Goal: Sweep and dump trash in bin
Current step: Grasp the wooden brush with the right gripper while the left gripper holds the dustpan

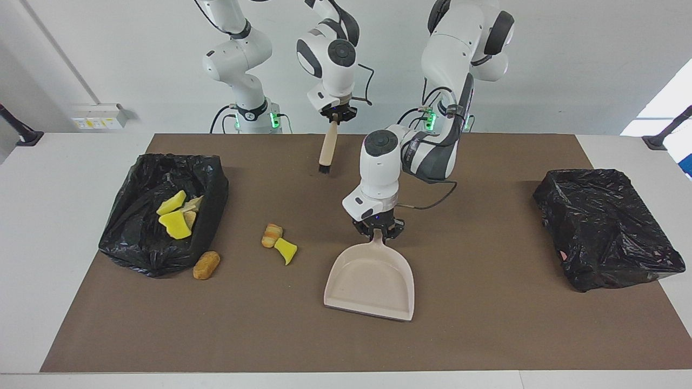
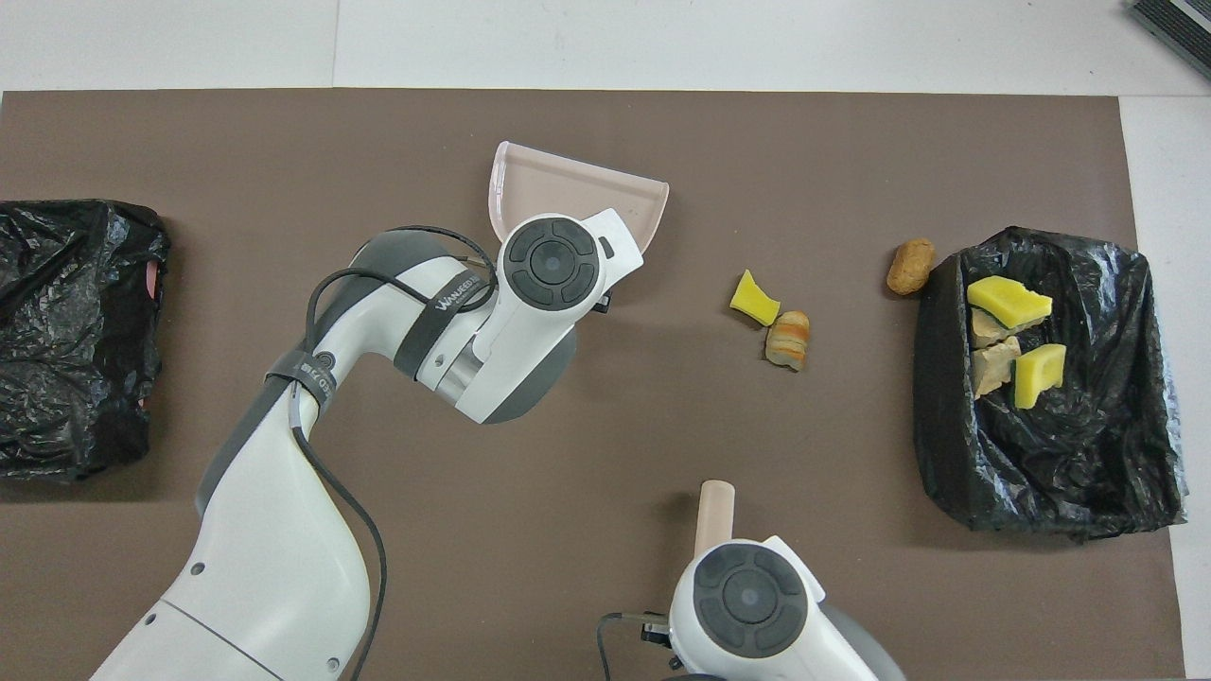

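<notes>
Left gripper pinches the handle of the beige dustpan, which sits tilted at mid-table. Right gripper clamps the brush by its handle, hanging bristles-down above the mat's edge nearest the robots.

Trash: 1 yellow chunk touching 1 orange lump on the mat, between the dustpan and the bin at the right arm's end. 1 tan lump against that bin's outer wall. Inside the bin: 2 yellow chunks and tan pieces. A second black bag sits at the left arm's end.
</notes>
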